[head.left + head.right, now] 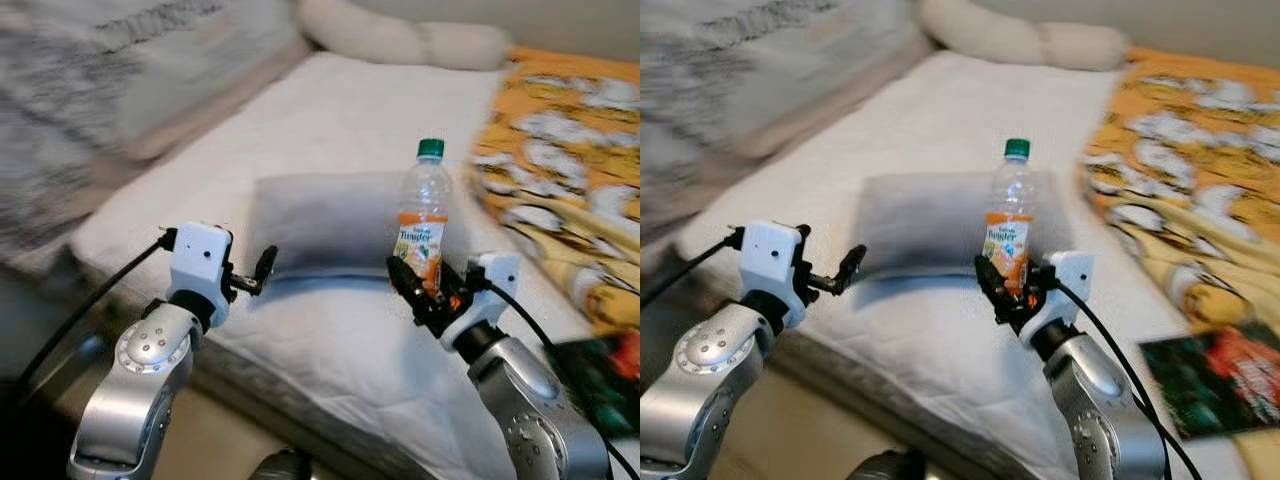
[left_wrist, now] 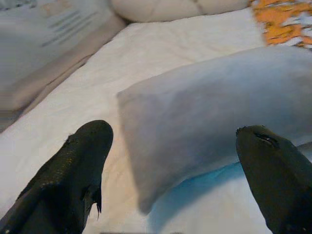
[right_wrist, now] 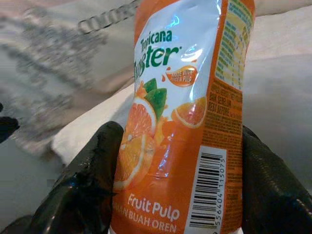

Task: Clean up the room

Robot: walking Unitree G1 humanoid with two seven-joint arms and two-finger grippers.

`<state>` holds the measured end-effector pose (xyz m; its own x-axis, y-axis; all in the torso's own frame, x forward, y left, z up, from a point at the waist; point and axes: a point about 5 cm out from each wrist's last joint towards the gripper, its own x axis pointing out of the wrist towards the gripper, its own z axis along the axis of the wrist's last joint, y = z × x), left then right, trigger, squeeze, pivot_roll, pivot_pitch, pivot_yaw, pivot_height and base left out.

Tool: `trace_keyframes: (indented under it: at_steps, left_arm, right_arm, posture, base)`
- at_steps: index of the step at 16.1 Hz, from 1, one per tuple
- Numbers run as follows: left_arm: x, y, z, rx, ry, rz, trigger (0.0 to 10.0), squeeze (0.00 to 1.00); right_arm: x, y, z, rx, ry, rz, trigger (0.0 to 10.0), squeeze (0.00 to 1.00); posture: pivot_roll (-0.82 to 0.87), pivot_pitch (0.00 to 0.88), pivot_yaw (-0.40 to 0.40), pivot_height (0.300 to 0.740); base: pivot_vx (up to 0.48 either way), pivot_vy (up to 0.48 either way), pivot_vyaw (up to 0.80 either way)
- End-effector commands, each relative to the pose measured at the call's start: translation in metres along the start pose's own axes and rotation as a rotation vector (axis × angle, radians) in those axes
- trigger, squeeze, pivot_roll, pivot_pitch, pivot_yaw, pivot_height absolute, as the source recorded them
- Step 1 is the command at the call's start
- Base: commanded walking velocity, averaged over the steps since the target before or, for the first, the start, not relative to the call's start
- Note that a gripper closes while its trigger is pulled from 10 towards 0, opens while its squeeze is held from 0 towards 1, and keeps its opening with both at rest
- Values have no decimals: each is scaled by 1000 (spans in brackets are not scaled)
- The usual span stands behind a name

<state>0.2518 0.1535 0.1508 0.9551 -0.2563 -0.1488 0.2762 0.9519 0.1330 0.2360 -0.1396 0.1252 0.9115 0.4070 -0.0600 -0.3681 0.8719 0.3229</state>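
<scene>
The bottle [image 1: 423, 218], clear plastic with a green cap and orange Tropicana label, stood upright in your right tool [image 1: 418, 288], above the white bed [image 1: 330, 120] and in front of the grey pillow [image 1: 320, 222]. Your left tool [image 1: 262, 268] hovered near the pillow's corner (an orange patterned blanket [image 1: 560, 180] lay on the right). In the left wrist view, its fingers [image 2: 78, 170] were spread wide, the pillow [image 2: 219, 117] beyond them. In the right wrist view, both fingers [image 3: 87, 180] pinched the bottle's label [image 3: 180, 122] from either side.
</scene>
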Motion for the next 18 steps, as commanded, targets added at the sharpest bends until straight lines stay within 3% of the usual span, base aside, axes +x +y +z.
trace_keyframes:
  at_steps: [1, 3, 8, 12, 18]
  left_arm:
    - [0, 1, -4, 17, 19, 12, 10000, 306]
    - [1, 0, -7, 43, 31, 13, 10000, 314]
    - [0, -2, -3, -7, 4, 26, 10000, 302]
    - [2, 1, -5, 17, 18, 59, 10000, 325]
    - [0, 0, -3, -10, -8, 75, 10000, 329]
  right_arm:
    - [1, 5, 1, 4, 2, 24, 10000, 0]
    - [4, 5, 0, 9, 16, 35, 10000, 0]
    - [5, 4, -3, 30, 55, 41, 10000, 0]
    - [5, 1, -3, -12, 57, 34, 10000, 0]
    - [4, 0, -6, -30, 81, 54, 10000, 0]
  posture:
    - [-11, 0, 74, 740]
    - [1, 0, 61, 740]
    - [23, 0, 44, 740]
    - [29, 0, 37, 740]
    - [50, 0, 11, 740]
  base:
    - [0, 0, 800]
    - [0, 0, 800]
    - [0, 0, 800]
    - [0, 0, 800]
    - [0, 0, 800]
